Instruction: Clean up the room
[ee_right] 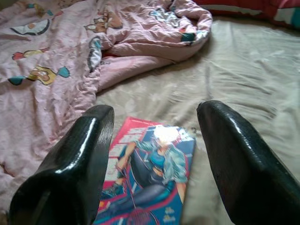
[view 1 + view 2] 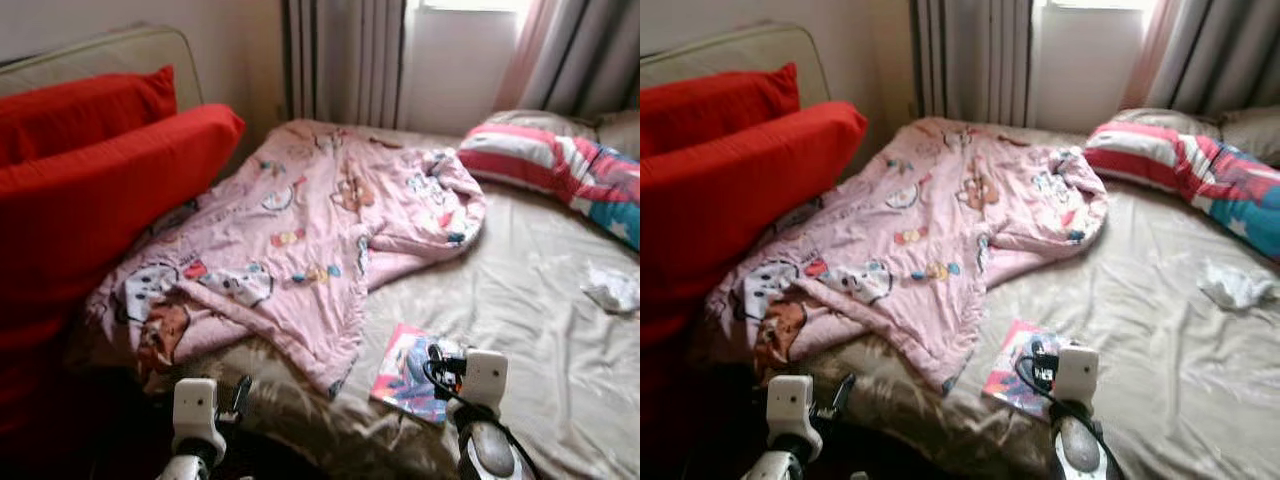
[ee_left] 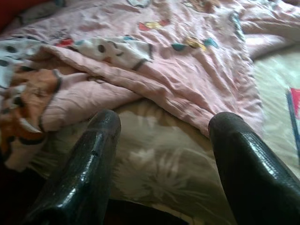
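Right wrist view: right tool (image 1: 154, 154) spread above comic book (image 1: 150, 183).

We're in a home bedroom: bed with beige sheet (image 2: 530, 290), rumpled pink cartoon-print quilt (image 2: 290, 240), striped pillow (image 2: 560, 160), red cushions (image 2: 90, 190) against a headboard (image 2: 120, 50), curtained window (image 2: 460, 50) behind.

I can read no words or numbers here. The comic book (image 1: 150, 178) below my right pincer (image 1: 154, 164) shows a drawn figure and lettering I can't make out; the pink blanket (image 2: 300, 230) carries cartoon pictures, no lettering.
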Controlling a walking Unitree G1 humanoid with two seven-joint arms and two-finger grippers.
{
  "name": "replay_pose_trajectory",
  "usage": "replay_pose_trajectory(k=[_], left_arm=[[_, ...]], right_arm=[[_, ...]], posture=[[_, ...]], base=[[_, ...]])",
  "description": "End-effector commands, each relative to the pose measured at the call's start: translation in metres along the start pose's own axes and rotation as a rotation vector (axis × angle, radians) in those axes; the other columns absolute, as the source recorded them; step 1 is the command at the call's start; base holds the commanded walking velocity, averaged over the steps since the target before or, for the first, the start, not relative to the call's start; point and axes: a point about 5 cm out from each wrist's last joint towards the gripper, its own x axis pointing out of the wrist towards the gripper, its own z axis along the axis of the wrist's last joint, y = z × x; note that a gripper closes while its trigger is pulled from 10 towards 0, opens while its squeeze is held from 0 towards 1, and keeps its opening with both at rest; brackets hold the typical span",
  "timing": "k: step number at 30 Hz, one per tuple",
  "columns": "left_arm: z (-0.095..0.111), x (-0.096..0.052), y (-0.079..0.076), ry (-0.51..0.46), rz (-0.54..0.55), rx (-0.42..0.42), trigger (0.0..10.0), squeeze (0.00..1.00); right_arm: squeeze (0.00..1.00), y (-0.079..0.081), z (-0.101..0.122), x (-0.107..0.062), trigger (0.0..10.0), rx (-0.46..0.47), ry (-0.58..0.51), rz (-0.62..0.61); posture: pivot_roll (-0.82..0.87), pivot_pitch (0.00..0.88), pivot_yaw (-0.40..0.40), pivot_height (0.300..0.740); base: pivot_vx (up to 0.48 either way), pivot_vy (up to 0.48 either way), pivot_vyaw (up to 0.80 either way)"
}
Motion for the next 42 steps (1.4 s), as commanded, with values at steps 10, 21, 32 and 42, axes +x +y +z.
replay_pose_trajectory(k=[10, 21, 32, 42], left_arm=[[0.0, -0.004, 0.004, 0.018, -0.018, 0.01, 10.0, 0.0], [0.001, -0.007, 0.006, 0.023, -0.017, 0.016, 10.0, 0.0], [0.002, -0.008, 0.011, 0.026, -0.018, 0.033, 10.0, 0.0], [0.003, -0.008, 0.011, 0.025, -0.027, 0.045, 10.0, 0.0]], right_arm=[[0.0, 0.01, -0.008, -0.002, 10.0, 0.013, 0.036, 0.033], [0.0, 0.008, -0.01, -0.003, 10.0, 0.013, 0.045, 0.027], [0.0, 0.012, -0.015, -0.006, 10.0, 0.016, 0.065, 0.034], [0.0, 0.013, -0.015, -0.006, 10.0, 0.016, 0.063, 0.04]], posture=[[0.01, 0.131, 0.04, 0.623], [0.01, 0.151, 0.048, 0.623], [0.02, 0.157, 0.056, 0.623], [0.02, 0.143, 0.058, 0.623]], base=[[0.0, 0.0, 0.0], [0.069, 0.0, 0.0], [0.261, 0.0, 0.0], [0.219, 0.0, 0.0]])
